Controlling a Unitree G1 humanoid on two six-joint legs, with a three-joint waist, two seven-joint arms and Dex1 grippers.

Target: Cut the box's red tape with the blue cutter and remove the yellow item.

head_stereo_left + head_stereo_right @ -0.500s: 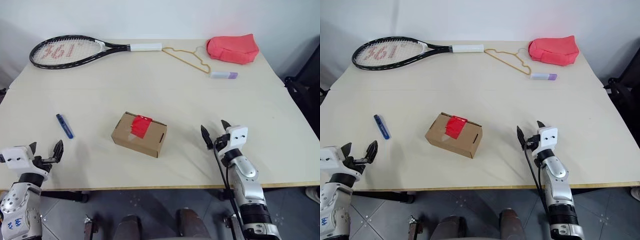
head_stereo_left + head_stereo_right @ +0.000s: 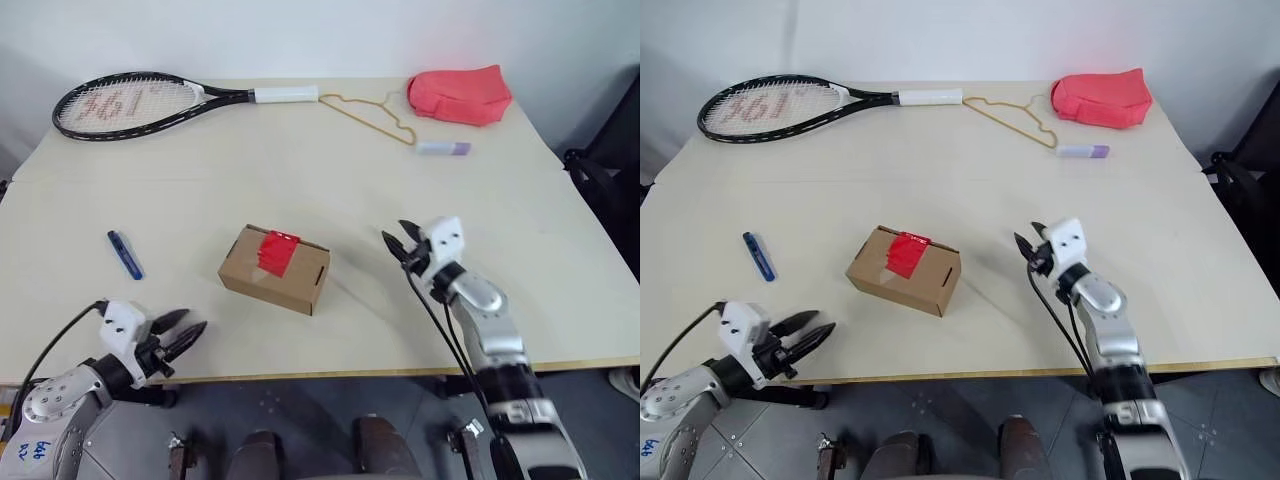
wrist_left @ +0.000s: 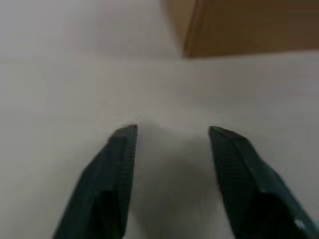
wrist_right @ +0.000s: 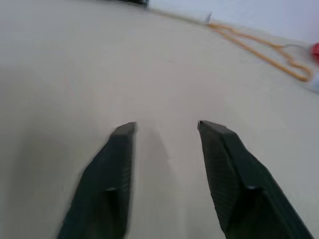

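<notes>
While both arms hang over the near part of the pale, smooth table [image 2: 330, 190], the box [image 2: 275, 268] sits near its middle, a small brown cardboard carton with crisp edges and a narrow slot in its near right side. Its flaps are closed, so whatever lies inside cannot be seen. A short, wrinkled strip of red tape [image 2: 279, 250] crosses the top seam and ends short of the front edge.

Well to the left of the box lies the blue cutter [image 2: 127, 254], a slim, dark blue pen-like stick flat on the table.

At the far edge rests a tennis racket [image 2: 140, 101] with a black frame, red-marked strings and a white grip. Next to the grip lies a thin yellowish wire hanger [image 2: 370, 113], and beyond it a soft red fabric pouch [image 2: 458, 95] with rounded corners. Just in front of the pouch lies a white tube with a purple cap [image 2: 443, 148].

The left pincer [image 2: 183, 334] hovers at the near table edge, its two tapered black fingers apart and empty, pointing toward the box. The right pincer [image 2: 400, 245] hovers to the right of the box, fingers likewise apart, holding nothing.
</notes>
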